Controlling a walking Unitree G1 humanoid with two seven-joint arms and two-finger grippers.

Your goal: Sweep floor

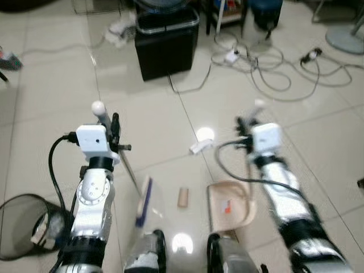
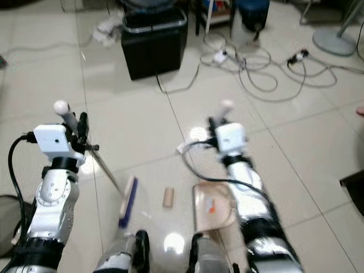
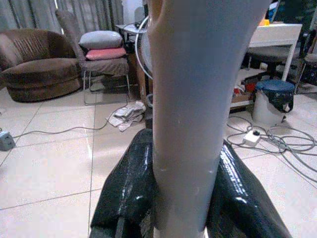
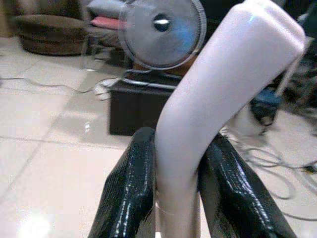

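Note:
My left gripper (image 1: 114, 129) is shut on the grey handle (image 3: 184, 114) of a small broom, which slants down to its blue brush head (image 1: 144, 202) on the tiles. My right gripper (image 1: 245, 128) is shut on the pale pink handle (image 4: 208, 99) of a beige dustpan (image 1: 230, 206). The pan rests on the floor in front of my feet. A small brown cylinder (image 1: 182, 197) lies between the brush head and the dustpan. A white scrap (image 1: 200, 147) lies farther ahead on the tiles.
A black box (image 1: 166, 45) with a fan on it stands ahead. To its right, cables and a power strip (image 1: 267, 65) sprawl over the floor. A dark mesh basket (image 1: 20, 224) sits at my left. A fan base (image 1: 344, 40) is at the far right.

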